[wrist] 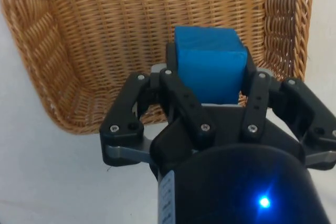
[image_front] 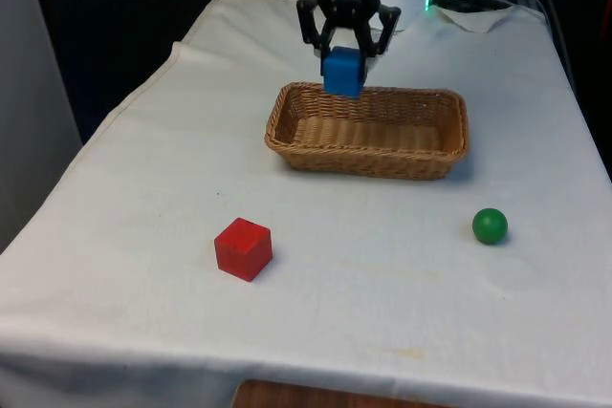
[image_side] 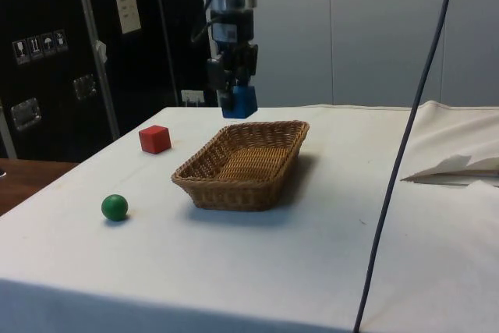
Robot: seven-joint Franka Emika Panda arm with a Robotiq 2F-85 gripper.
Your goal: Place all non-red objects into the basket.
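We have the blue cube (image_front: pixel 343 71) clamped between the fingers of the gripper (image_front: pixel 345 56), held in the air above the far rim of the wicker basket (image_front: pixel 369 159), just off its middle towards the front view's left. The cube looks rigid and light, with flat faces that give the pads a sure hold across two opposite sides, so we judge a slip unlikely. The green ball (image_front: pixel 490 225) rests on the cloth near the basket; we expect it to roll, so it wants a centred pinch across its middle. The red cube (image_front: pixel 243 248) stays put.
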